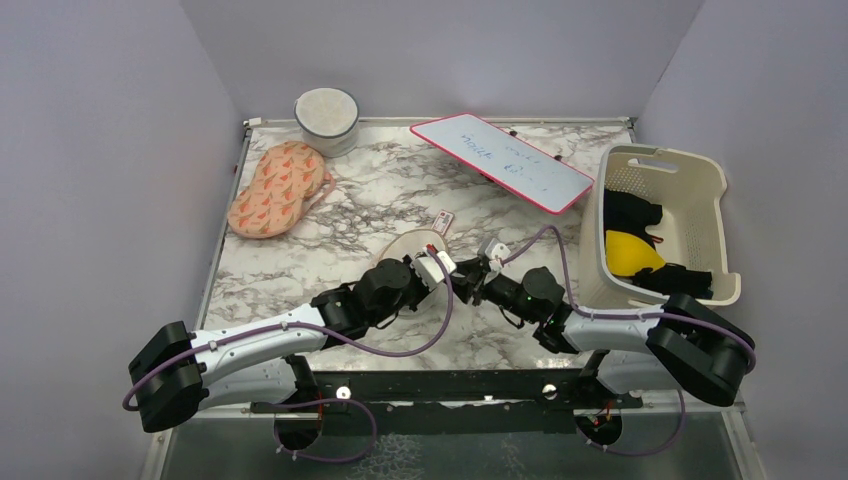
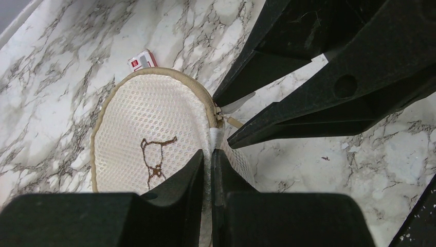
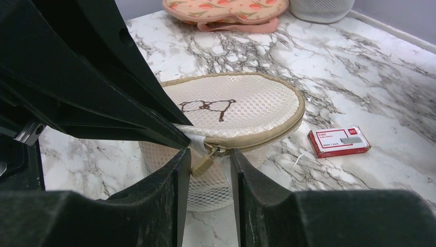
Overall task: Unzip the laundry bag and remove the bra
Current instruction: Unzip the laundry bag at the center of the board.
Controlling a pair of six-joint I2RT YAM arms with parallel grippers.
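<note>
On the marble table (image 1: pixel 330 215), near the middle, lies the laundry bag (image 2: pixel 149 118). The left gripper (image 2: pixel 208 153) pinches the bag's edge tight. The right gripper (image 3: pixel 209 154) is open, with the zipper pull (image 3: pixel 200 164) between its fingers.

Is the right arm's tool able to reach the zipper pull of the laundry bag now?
Probably yes. The zipper pull hangs between the open fingers of the right tool, with nothing in between. The left tool pinches the edge of the laundry bag just beside the pull, not over it.
</note>
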